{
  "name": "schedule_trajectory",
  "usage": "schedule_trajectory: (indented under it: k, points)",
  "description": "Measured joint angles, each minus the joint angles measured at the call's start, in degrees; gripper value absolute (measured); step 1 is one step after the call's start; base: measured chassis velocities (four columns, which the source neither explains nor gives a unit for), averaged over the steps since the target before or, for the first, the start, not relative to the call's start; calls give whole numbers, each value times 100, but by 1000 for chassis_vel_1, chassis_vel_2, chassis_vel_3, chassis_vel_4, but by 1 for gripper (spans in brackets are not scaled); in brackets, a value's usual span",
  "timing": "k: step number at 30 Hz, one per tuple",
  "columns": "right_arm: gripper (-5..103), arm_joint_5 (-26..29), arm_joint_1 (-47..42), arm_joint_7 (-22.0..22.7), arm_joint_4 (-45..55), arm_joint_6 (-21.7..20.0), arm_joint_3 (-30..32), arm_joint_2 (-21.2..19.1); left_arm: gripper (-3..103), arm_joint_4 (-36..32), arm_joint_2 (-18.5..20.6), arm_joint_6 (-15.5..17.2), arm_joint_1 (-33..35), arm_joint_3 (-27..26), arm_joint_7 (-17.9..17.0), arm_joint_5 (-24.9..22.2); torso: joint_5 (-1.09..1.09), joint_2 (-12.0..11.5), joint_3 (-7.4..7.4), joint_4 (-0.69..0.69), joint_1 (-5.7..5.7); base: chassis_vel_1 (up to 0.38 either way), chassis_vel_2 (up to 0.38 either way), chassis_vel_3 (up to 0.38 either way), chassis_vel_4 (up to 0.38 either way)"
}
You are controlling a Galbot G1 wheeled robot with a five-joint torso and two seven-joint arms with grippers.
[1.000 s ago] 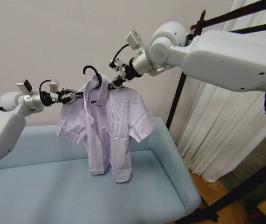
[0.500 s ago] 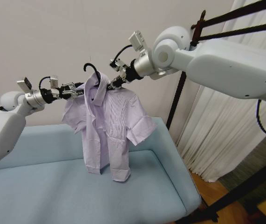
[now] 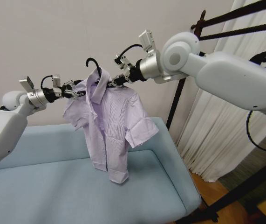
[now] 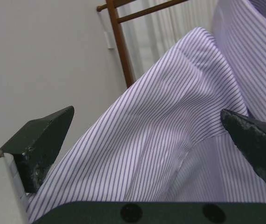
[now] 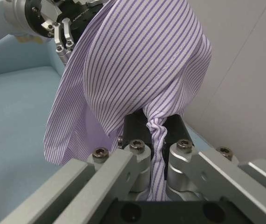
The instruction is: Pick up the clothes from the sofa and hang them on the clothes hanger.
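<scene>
Two grips: right end effector [image 3: 116, 82] pinches lilac striped shirt [image 3: 112, 126]; left end effector [image 3: 77, 92] spreads wide at its shoulder.
Change: shirt now slightly higher, clear of pale blue sofa [image 3: 39, 196]; hanging remains.

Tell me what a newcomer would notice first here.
A striped purple shirt on a black hanger hangs in the air above the pale blue sofa. The right gripper pinches one shoulder of it, and the left gripper sits open around the other shoulder. A dark wooden rack stands by the sofa's right end.
</scene>
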Motion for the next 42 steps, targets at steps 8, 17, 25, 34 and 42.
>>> schedule_trajectory:
  k: [8,17,25,34,42]
  points:
    - [2,-247,-245,-73,68,22,118,-254,100,-273,24,12,4,-70,-784,-273,0,0,0,0,0,0,0,0,0]
    - [2,-328,-685,140,156,184,494,-434,100,-564,68,64,87,-282,-1841,-877,0,0,0,0,0,0,0,0,0]
    - [2,-233,-1551,863,490,753,1228,-663,100,-1179,132,27,550,-571,-3199,-1105,0,0,0,-1,0,0,0,0,0]
    - [2,538,-2396,3053,1200,961,2497,-746,100,-1952,171,-38,1489,-1392,-3996,-965,0,0,0,0,0,0,0,0,0]
    - [2,963,-2736,4976,1698,731,3453,-517,100,-2697,158,-28,2746,-2189,-4236,-839,-1,1,0,0,0,0,0,0,0]
